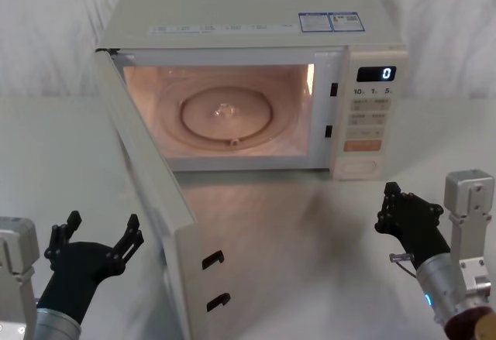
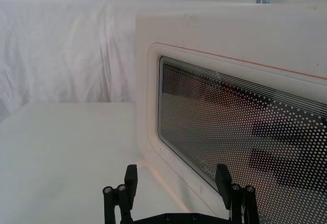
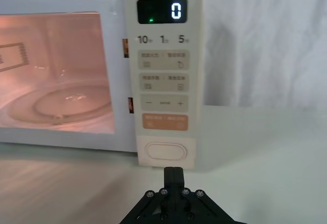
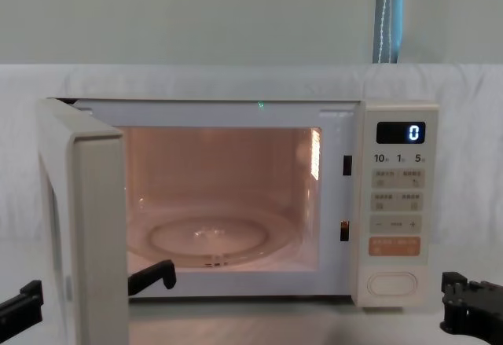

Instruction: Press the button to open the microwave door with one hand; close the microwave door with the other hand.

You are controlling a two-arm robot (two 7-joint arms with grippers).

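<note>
So your microwave door (image 1: 147, 200) is already swung wide out toward the robot, hinged on its left edge, with the cavity lit up warm pink behind it, which tells me the button half is done and closing is what's left. Your left gripper (image 1: 94, 235) sits low on the outer side of the door with its black fingers spread and nothing between them; the left wrist view has it looking right at the dotted dark glass and the raised rounded cream frame. To me that's a sensible spot for a flat push to swing it shut. Your right gripper (image 1: 391, 208) hangs in front of the control panel, a bit back from the button (image 3: 166, 151), fingers pinched together and gripping nothing, I'd guess so the closed tip works as a single poker. The button is that smooth blank cream pill at the panel's bottom, just under the orange key (image 3: 165, 122). The glass turntable (image 1: 226, 115) inside looks glossy and round, and the door's inner edge shows two dark latch hooks (image 1: 213, 259).
</note>
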